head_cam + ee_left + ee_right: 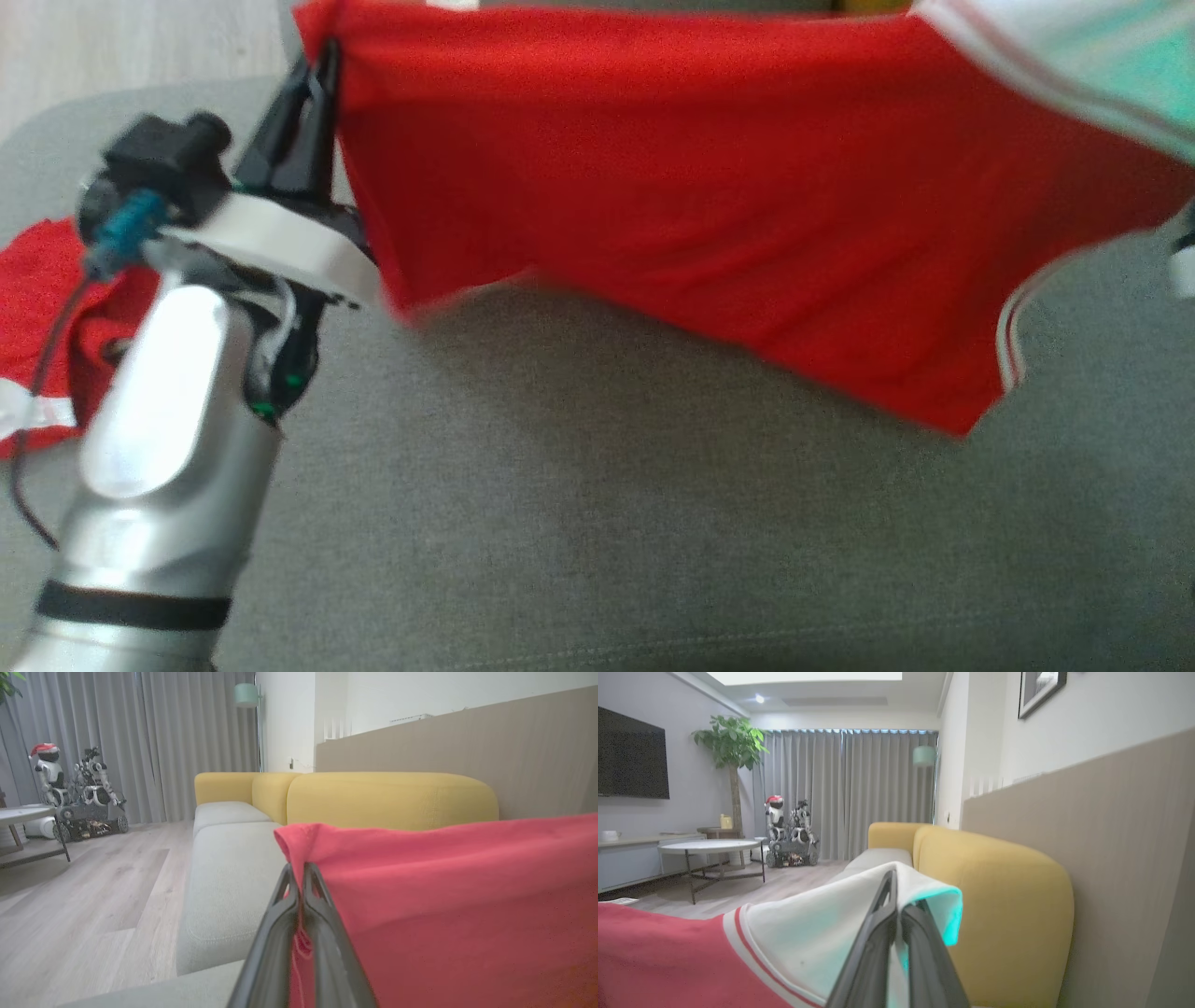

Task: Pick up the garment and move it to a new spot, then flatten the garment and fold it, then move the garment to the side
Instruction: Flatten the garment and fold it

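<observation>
The garment (709,196) is a red shirt with white and green trim, stretched out in the air above the grey sofa seat (597,523). My left gripper (322,65) is shut on its red corner at the upper left of the head view; in the left wrist view the fingers (299,914) pinch the red cloth (458,905). In the right wrist view my right gripper (896,891) is shut on the white-and-green sleeve (822,933), with the red body (658,961) hanging to the left. The far top edge of the shirt runs out of the head view.
Another red cloth (47,308) lies on the seat at the far left, behind my left forearm. Yellow back cushions (387,798) line the sofa against a beige wall panel. A round table (710,847) and parked robots (789,835) stand across the wooden floor.
</observation>
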### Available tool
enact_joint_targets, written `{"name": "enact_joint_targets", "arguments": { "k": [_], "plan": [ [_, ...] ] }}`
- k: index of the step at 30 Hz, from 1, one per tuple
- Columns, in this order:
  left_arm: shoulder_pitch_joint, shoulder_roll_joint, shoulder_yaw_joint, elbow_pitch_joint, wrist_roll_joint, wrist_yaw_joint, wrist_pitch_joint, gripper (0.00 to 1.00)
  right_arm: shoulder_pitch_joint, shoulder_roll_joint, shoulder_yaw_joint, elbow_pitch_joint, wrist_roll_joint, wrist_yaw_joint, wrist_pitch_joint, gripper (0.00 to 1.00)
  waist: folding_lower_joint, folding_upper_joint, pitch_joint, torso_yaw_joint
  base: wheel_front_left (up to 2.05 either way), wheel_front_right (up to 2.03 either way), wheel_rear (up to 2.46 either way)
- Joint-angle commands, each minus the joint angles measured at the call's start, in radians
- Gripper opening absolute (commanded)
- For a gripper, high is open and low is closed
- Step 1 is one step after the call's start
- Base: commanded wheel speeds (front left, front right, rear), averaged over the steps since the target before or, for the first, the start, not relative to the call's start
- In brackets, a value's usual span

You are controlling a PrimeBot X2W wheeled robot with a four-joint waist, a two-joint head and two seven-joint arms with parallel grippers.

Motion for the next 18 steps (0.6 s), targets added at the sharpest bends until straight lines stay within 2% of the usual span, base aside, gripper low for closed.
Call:
{"name": "enact_joint_targets", "arguments": {
  "k": [1, 9, 18],
  "plan": [
    [-0.032, 0.050, 0.048, -0.063, -0.010, 0.008, 0.016, 0.00, -0.044, -0.031, -0.005, -0.053, 0.005, -0.001, 0.010, 0.00, 0.0000, 0.0000, -0.017, 0.008, 0.00, 0.00, 0.00],
    [0.004, 0.112, 0.085, -0.331, -0.046, 0.038, 0.153, 0.00, -0.105, -0.085, -0.080, -0.163, 0.012, -0.001, 0.083, 0.00, 0.0000, 0.0000, -0.068, 0.027, 0.00, 0.00, 0.00],
    [0.071, 0.150, 0.111, -0.535, -0.070, 0.077, 0.240, 0.00, -0.100, -0.085, -0.098, -0.205, 0.030, -0.001, 0.129, 0.00, 0.0000, 0.0000, -0.105, 0.031, 0.00, 0.00, 0.00]
  ]
}}
